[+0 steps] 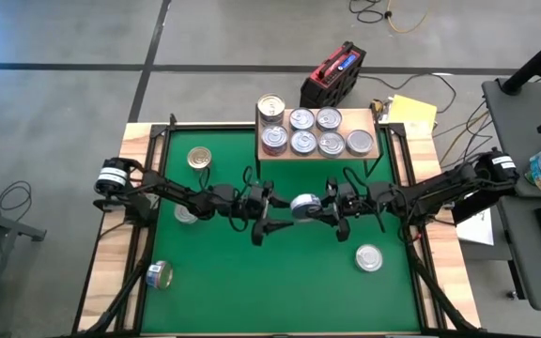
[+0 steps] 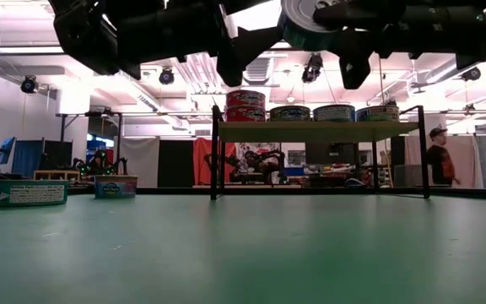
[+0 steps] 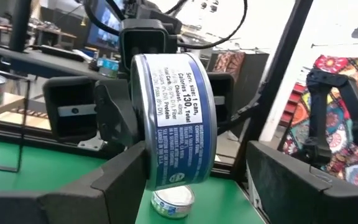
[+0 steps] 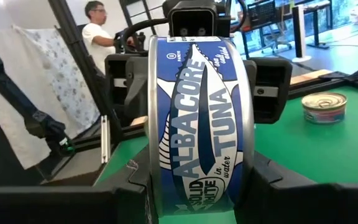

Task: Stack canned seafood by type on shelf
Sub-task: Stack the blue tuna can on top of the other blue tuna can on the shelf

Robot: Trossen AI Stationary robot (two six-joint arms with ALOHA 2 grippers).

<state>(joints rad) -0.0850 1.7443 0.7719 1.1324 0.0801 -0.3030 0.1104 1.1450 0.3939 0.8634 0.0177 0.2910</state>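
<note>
Mid-air handover above the green mat (image 1: 280,291): albacore tuna tin (image 1: 304,205) clamped on edge in the right pincer (image 1: 319,208), flat faces against the pads, axis running level. Left pincer (image 1: 272,212) spread wide, straddling the tin without visibly closing on it. Shelf (image 1: 379,126) lying beyond both arms, light wood on thin black legs, already carrying silver-topped tins. Tin short, round, metal-rimmed, with a glossy blue paper label.

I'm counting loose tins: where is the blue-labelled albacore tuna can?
In the high view the albacore tuna can is in the air over mid-mat, in front of the shelf, gripped by the right hand; the open left hand faces it.
</note>
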